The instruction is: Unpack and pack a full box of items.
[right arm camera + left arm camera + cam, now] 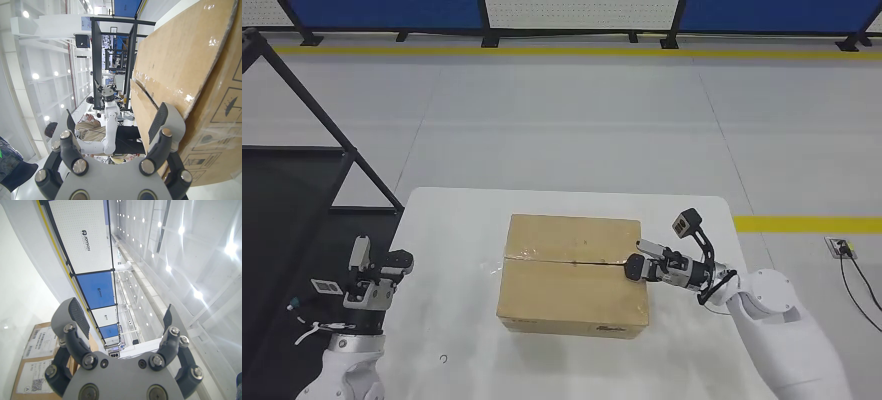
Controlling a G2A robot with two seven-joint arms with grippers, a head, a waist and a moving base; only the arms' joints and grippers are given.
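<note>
**Shut box, both claws spread wide**

The cardboard box [572, 275] sits closed on the worktop [452, 230], directly ahead of the right claw [115, 117], with one of its fingers [158, 117] at the flap edge by the centre seam. The left claw [122, 308] is well apart from the box. The box is probably stiff and weighty, and its glossy tape looks slippery, so grip the flap's lip. Its contents are hidden, and I cannot tell if tape seals the seam.

Factory hall, with partition panels [382, 12] and yellow floor line [542, 50].
</note>
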